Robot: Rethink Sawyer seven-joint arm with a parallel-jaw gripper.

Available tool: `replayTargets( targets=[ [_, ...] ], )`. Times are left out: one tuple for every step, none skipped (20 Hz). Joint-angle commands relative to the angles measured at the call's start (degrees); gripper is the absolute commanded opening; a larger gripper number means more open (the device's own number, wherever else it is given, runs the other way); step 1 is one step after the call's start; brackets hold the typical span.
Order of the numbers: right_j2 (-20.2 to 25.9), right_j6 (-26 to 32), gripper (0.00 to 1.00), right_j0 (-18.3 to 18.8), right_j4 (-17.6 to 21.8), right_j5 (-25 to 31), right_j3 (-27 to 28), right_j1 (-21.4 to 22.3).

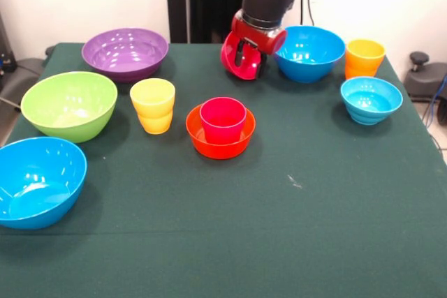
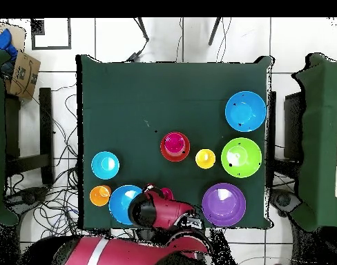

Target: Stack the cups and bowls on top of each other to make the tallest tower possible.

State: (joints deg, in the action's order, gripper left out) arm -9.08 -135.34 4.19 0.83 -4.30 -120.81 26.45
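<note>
Nearest blue bowl (image 1: 38,181) sits empty; red-pink cup (image 1: 223,119) stands in orange bowl (image 1: 220,135); jaws (image 1: 246,58) open at small red bowl (image 1: 241,57).

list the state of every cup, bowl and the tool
tool: open at small red bowl
small red bowl: tilted, not held
red-pink cup: upright in orange bowl
orange bowl: holds red-pink cup
yellow cup: upright, empty
orange cup: upright
purple bowl: empty
lime green bowl: empty
blue bowl by the tool: empty
other blue bowl: empty
light blue bowl: empty
</note>
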Motion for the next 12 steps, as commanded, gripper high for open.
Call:
replayTargets(
  targets=[
    [6.6,-7.5,1.00,0.2,-4.0,8.1,1.0,4.3],
    [6.6,-7.4,1.00,0.2,-4.0,8.8,0.9,4.9],
    [6.7,-7.3,1.00,0.2,-4.1,9.4,0.9,5.4],
    [6.8,-7.2,1.00,0.3,-4.1,10.0,0.9,5.8],
    [6.8,-7.2,1.00,0.3,-4.1,10.5,0.9,6.2],
    [6.8,-7.1,1.00,0.2,-4.2,11.0,0.9,6.5],
    [6.9,-7.0,1.00,0.3,-4.1,11.3,0.9,6.8],
    [6.9,-7.0,1.00,0.3,-4.1,11.6,0.9,7.0],
    [6.9,-6.8,1.00,0.3,-4.1,12.1,0.9,7.3],
    [6.8,-6.7,1.00,0.2,-4.1,12.5,0.8,7.7],
    [6.5,-6.6,1.00,0.1,-4.0,12.8,0.9,7.8],
    [6.4,-6.4,1.00,0.1,-3.9,12.9,0.9,7.9]
  ],
)
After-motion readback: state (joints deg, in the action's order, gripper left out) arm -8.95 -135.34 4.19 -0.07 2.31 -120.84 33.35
